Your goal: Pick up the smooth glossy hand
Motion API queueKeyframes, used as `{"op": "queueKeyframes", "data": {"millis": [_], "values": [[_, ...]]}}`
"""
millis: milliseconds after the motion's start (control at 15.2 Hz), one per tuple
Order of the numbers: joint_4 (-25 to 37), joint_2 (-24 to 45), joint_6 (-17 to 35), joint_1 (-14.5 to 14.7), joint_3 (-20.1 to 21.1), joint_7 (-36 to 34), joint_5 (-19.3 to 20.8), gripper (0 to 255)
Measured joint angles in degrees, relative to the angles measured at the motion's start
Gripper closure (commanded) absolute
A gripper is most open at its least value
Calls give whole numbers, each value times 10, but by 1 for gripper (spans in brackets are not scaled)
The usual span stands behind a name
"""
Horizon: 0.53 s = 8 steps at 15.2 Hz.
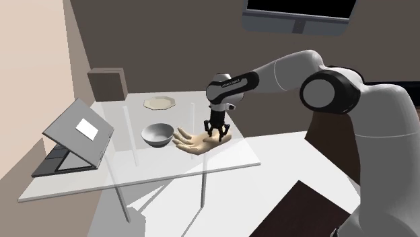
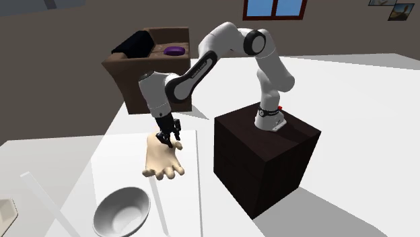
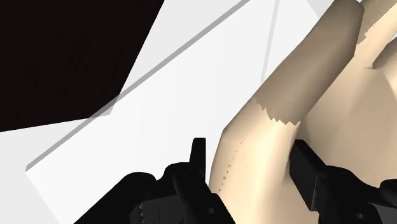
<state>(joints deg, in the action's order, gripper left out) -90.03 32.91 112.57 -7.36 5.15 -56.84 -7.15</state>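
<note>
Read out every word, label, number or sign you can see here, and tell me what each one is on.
No text here can be read.
Pale lettering on the arm's black wrist housing: too small to read.
Laptop: the screen shows a blank white patch, no words.

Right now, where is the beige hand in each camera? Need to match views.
Shoulder view: hand at centre, right of the white bowl.
Second exterior view: hand left of centre, above the bowl.
Wrist view: hand between the black fingers.
Shared landmark: the gripper over the hand's wrist end.
</note>
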Motion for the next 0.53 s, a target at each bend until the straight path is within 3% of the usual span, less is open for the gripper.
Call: {"op": "queueKeyframes", "data": {"millis": [528], "values": [[24,-23,-46,-1,1,-6,1,255]]}}
